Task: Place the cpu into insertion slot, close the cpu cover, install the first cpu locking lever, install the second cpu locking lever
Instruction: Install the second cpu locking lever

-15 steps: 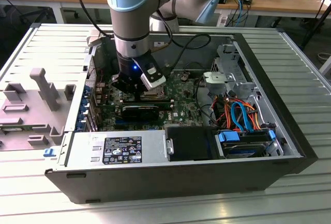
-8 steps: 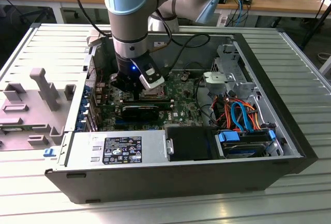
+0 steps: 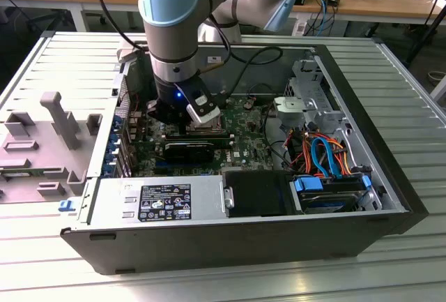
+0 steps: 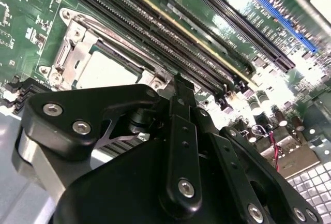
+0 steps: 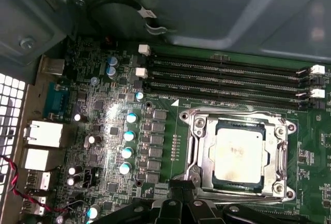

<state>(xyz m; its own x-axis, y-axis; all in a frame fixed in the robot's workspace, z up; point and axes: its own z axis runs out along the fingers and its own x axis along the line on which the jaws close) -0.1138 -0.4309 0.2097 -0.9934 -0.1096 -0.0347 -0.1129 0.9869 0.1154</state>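
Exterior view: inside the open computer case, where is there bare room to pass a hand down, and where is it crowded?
Free: the gap between the arm and the drive cage, over the bare motherboard. Crowded: the corner with orange and blue cables, and around the end effector, low over the insertion slot.

The arm [image 3: 174, 30] has silver tubes, pale blue joint caps, a black cable and a black screw-studded gripper [image 4: 176, 131].
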